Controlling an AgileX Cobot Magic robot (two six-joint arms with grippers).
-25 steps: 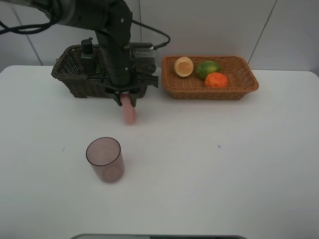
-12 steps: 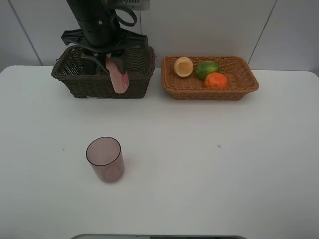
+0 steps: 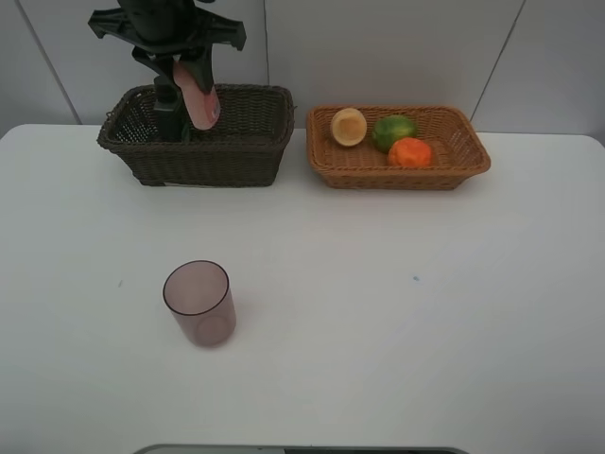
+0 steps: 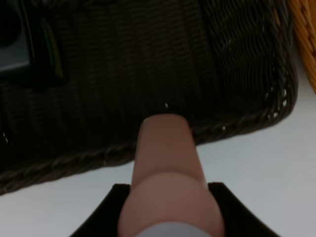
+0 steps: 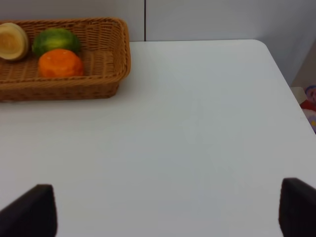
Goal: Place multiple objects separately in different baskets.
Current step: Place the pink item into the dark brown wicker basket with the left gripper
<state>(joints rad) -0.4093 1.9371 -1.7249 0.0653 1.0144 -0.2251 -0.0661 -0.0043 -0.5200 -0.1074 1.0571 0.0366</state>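
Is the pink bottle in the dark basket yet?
Not yet. The left gripper holds the pink bottle tilted above the dark basket.

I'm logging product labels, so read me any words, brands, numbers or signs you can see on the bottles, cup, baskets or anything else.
No readable text in any view.
Pink bottle, held in the left gripper: no print visible.
Dark green pump bottle in the dark basket: any label too small to read.
Mauve cup: plain.
Colourful patch off the table edge: blurred, unreadable.
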